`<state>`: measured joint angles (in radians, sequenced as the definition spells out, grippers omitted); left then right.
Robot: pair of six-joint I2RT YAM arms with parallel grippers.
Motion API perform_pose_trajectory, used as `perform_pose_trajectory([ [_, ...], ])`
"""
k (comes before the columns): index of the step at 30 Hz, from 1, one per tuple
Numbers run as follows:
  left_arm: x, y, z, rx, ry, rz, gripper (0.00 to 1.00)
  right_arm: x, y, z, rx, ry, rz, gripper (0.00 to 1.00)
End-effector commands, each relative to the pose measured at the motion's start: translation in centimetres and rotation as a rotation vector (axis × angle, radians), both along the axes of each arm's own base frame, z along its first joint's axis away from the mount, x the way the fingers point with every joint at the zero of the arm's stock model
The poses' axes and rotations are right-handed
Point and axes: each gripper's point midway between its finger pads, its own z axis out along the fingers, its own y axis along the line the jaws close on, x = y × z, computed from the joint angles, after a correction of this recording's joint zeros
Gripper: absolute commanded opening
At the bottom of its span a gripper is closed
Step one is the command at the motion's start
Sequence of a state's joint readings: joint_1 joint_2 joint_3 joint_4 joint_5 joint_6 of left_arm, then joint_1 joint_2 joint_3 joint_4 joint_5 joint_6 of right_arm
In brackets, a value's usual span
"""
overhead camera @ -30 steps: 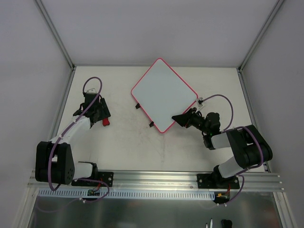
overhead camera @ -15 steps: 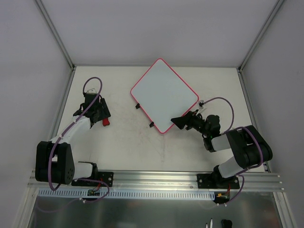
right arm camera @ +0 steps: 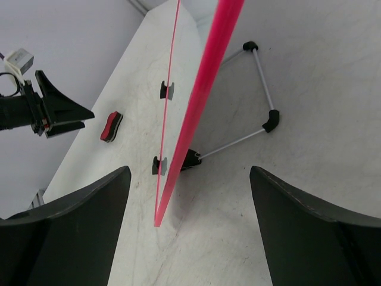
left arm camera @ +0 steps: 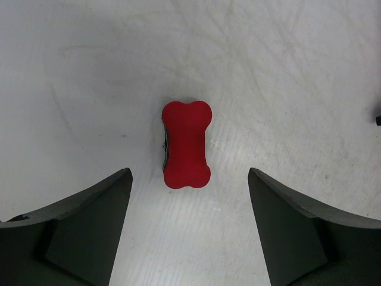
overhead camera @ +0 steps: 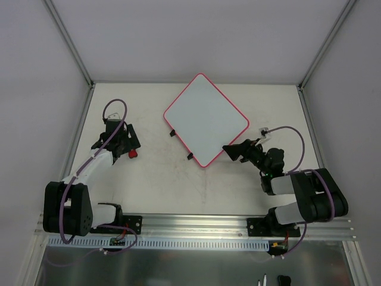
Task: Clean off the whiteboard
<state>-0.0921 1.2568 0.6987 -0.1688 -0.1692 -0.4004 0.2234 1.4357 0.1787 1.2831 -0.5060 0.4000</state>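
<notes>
The whiteboard stands tilted at the table's middle back, its white face free of marks, with two black clips on its lower-left edge. The right wrist view shows its pink rim edge-on, propped on a wire stand. My right gripper is open just off the board's near right corner, touching nothing. A red bow-shaped eraser lies flat on the table. My left gripper hangs over it, open, with its fingers apart from the eraser.
Metal frame posts and grey walls close in the table on three sides. The arm bases sit on a rail at the near edge. The eraser and the left gripper also show at the left of the right wrist view.
Both grippers have opened wider. The right one has let go of the board's corner and drawn back to the right. The left one has shifted slightly, and the eraser stays on the table.
</notes>
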Motion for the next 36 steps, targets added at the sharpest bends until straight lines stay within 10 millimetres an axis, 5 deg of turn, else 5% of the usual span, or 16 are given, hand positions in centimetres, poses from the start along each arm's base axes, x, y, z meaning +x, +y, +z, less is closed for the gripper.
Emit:
perform_pose_trajectory([
  [1,0.4,0.0,1.4,-0.007,-0.076,0.024,0.81,0.8,-1.6,6.9,0.074,-0.282,-0.083,0.87],
  [8,0.4,-0.3,2.6,-0.036,-0.142,0.027,0.99,-1.4,-2.3,8.1,0.102,-0.323,-0.081,0.99],
  [19,-0.8,-0.2,5.0,-0.059,-0.273,0.050,0.99,-4.0,-3.7,6.0,-0.028,-0.247,-0.112,0.99],
  [20,-1.0,0.0,5.4,-0.054,-0.291,0.059,0.99,-4.1,-4.6,4.8,-0.082,-0.195,-0.157,0.99],
  [27,-3.0,0.2,7.6,-0.103,-0.447,0.108,0.99,-4.6,-8.0,4.7,-0.232,-0.139,-0.320,0.99],
  [36,-5.7,-0.2,6.4,-0.171,-0.549,0.094,0.99,-4.8,-9.8,1.9,-0.276,-0.065,-0.406,0.99],
])
